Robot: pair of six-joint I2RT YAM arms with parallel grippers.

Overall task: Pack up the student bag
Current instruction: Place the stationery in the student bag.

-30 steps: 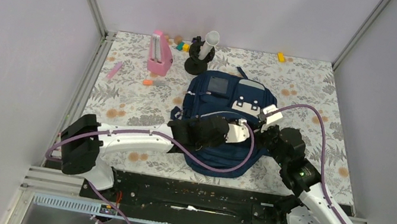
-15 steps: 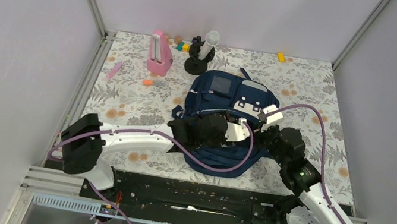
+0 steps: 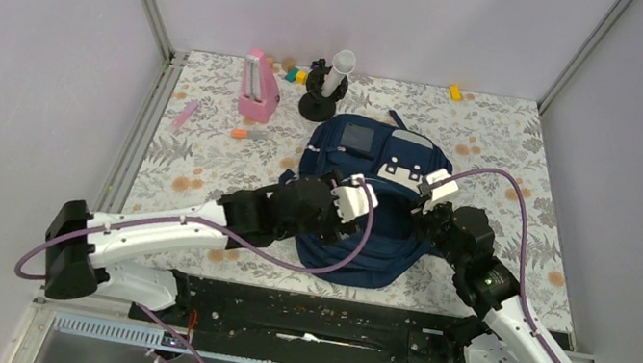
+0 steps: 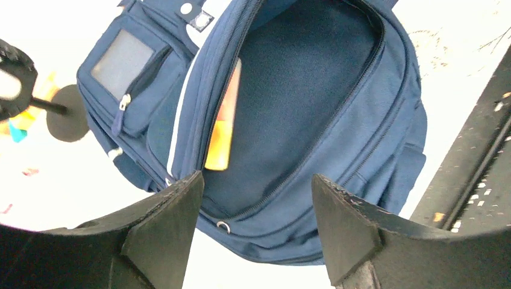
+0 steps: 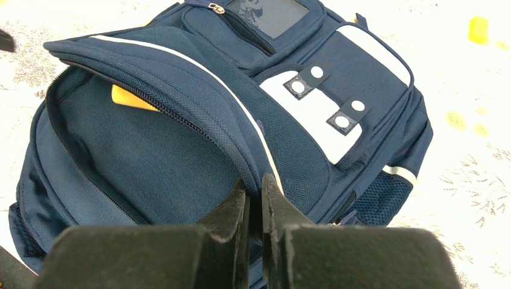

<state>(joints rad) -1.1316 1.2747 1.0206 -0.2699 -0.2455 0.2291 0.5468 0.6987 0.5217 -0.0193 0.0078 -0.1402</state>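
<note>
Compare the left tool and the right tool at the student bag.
The left tool is open and holds nothing; the right tool is shut on the flap edge of the student bag. The left tool hangs above the open compartment; the right tool holds that flap up. Both are black and face the bag's opening.

Bag (image 3: 383, 240) lies mid-desk (image 3: 514, 173), front up, mouth facing the near edge. Book (image 4: 222, 126) sits inside the main compartment, against its front wall. Left claw (image 4: 256, 180) hangs over the mouth, jaws apart. Right claw (image 5: 253, 183) pinches the flap rim on the bag's right side. Stand (image 3: 319, 101) just behind bag; box (image 3: 258, 92) left of stand; small blocks (image 3: 296, 73) between them, further back. Pen (image 3: 184, 113) near left edge; lone block (image 3: 454, 92) back right.
</note>
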